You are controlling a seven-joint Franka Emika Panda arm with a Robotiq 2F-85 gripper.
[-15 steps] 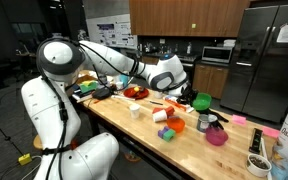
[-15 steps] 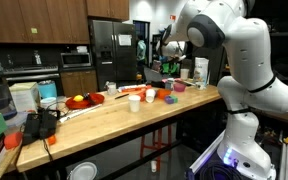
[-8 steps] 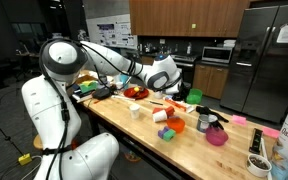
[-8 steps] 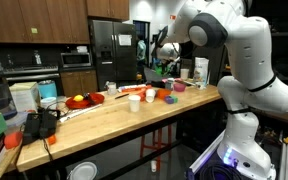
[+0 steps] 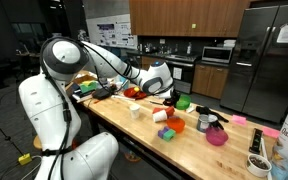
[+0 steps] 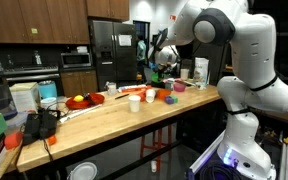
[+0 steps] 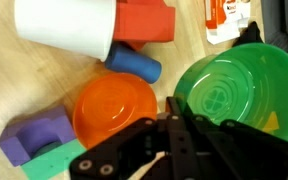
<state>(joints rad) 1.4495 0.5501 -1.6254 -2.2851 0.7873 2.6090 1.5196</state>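
- One green bowl [image 7: 239, 80] was in my grip. In the wrist view the gripper [image 7: 174, 112] was clamped fully down on the bowl's near rim, its fingers pinched together over the wall.
- In both exterior views the bowl [image 5: 183, 102] [image 6: 156, 71] hung at the gripper [image 5: 171, 97] [image 6: 156, 62] over the far edge of the wooden table [image 5: 144, 135]. It seemed lifted clear of the boards, though at that size I could not be sure.
- Just beside the green bowl in the wrist view sat an orange bowl [image 7: 114, 108], upright on the wood and partly under the gripper's body.
- A blue cylinder [image 7: 134, 65] lay on its side near the orange bowl's far rim.
- Beyond the cylinder lay a white cup [image 7: 64, 28] on its side, with a red block [image 7: 146, 20] just beside it.
- A purple block [image 7: 39, 135] lay close against the orange bowl's other side, and a green block [image 7: 54, 160] lay nearer the camera, close by it.
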